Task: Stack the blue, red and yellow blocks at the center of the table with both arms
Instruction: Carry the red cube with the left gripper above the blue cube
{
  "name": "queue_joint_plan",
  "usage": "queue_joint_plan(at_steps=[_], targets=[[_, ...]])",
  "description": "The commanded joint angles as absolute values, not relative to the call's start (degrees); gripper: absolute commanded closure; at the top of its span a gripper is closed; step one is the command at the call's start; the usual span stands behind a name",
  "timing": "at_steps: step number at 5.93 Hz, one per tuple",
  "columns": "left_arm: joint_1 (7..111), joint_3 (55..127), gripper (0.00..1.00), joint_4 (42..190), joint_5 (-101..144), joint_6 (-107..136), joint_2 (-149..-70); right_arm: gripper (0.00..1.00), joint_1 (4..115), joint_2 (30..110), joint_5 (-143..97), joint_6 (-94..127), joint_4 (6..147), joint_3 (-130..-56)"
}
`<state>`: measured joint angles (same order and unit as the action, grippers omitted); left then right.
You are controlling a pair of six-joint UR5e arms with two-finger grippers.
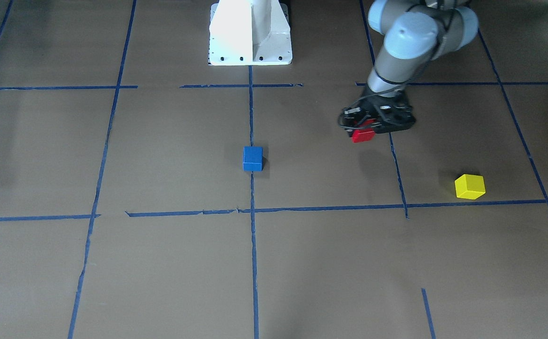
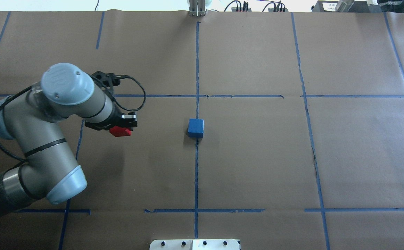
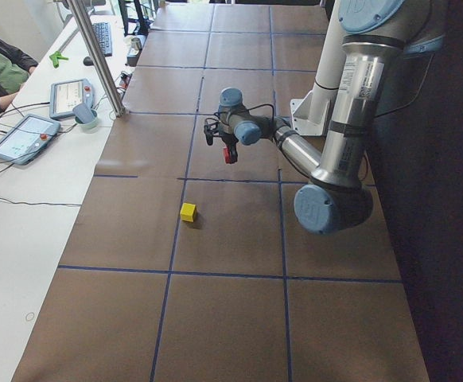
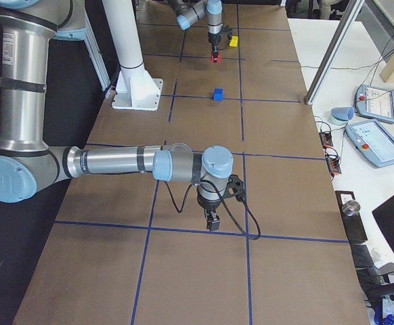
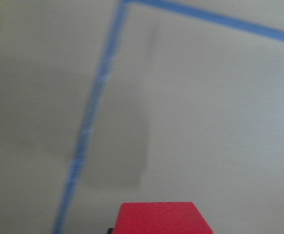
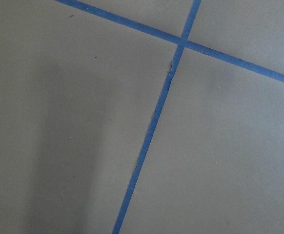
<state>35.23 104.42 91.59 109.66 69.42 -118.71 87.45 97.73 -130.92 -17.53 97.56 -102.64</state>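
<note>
The blue block [image 1: 252, 158] sits on the centre tape line of the table and also shows in the overhead view [image 2: 196, 127]. My left gripper [image 1: 365, 128] is shut on the red block [image 1: 363, 135] and holds it above the table, off to the blue block's side [image 2: 120, 131]. The left wrist view shows the red block [image 5: 159, 218] at the bottom edge. The yellow block [image 1: 470, 186] lies on the table beyond the left gripper; my left arm hides it in the overhead view. My right gripper [image 4: 212, 222] shows only in the exterior right view, and is empty, but I cannot tell whether it is open or closed.
The white robot base [image 1: 250, 33] stands at the table's robot side. Blue tape lines [image 1: 253, 245] divide the brown table into squares. Tablets [image 3: 23, 135] and a metal post [image 3: 96, 56] are on the side bench by an operator.
</note>
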Motion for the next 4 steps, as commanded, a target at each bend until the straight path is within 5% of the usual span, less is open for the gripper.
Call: queue_joint_plan(at_steps=[1, 4], targets=[[33.76, 95.15, 0.94, 90.53, 108.72, 68.90, -132.29, 0.01, 87.45, 97.82, -130.87, -13.89, 97.56, -102.39], [30.51, 83.97, 0.94, 90.44, 104.34, 69.43, -142.27, 0.00, 87.45, 97.82, -130.96, -10.55, 97.56, -102.39]])
